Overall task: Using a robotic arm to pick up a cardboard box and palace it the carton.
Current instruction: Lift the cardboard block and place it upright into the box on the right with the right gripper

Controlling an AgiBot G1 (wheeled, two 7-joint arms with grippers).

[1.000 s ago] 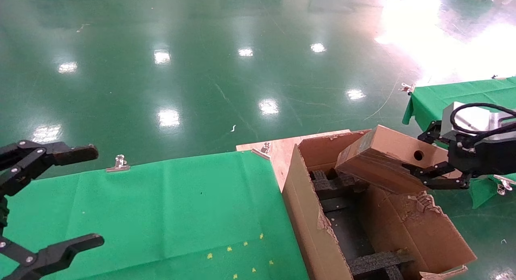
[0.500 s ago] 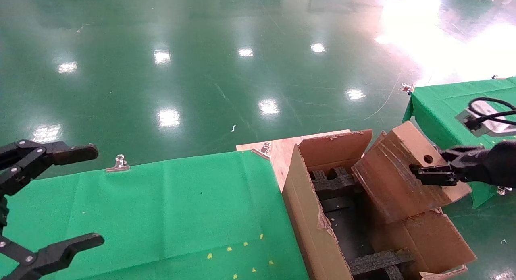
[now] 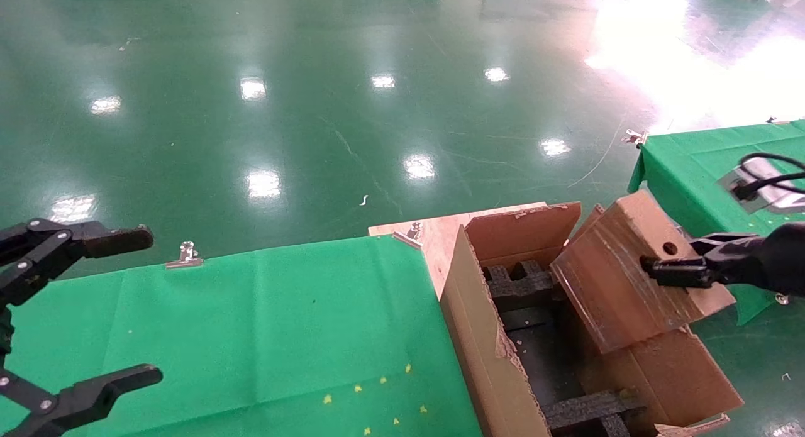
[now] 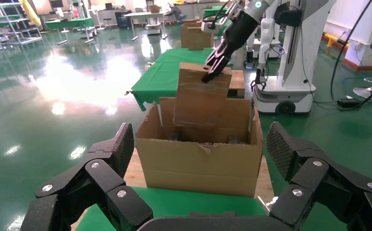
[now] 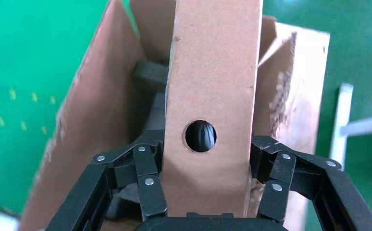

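Observation:
My right gripper (image 3: 661, 270) is shut on the cardboard box (image 3: 619, 286), a small brown box with a round hole. The box stands steeply tilted, its lower end down inside the carton (image 3: 478, 324) against the right wall. In the right wrist view the fingers (image 5: 148, 161) clamp both sides of the box (image 5: 213, 72) just below the hole. The left wrist view shows the box (image 4: 201, 96) upright in the carton (image 4: 198, 163) with the right gripper (image 4: 213, 72) on its top. My left gripper (image 3: 151, 306) hangs open over the table's left end, holding nothing.
Black foam inserts (image 3: 522, 286) line the carton's bottom. The carton stands on a wooden board (image 3: 434, 232) beside the green-clothed table (image 3: 251, 324), which has metal clips (image 3: 185, 254) on its far edge. A second green table (image 3: 692, 154) lies behind the right arm.
The box has swung from nearly flat above the carton to steeply tilted, and its lower end has gone down inside. The left arm has not moved.

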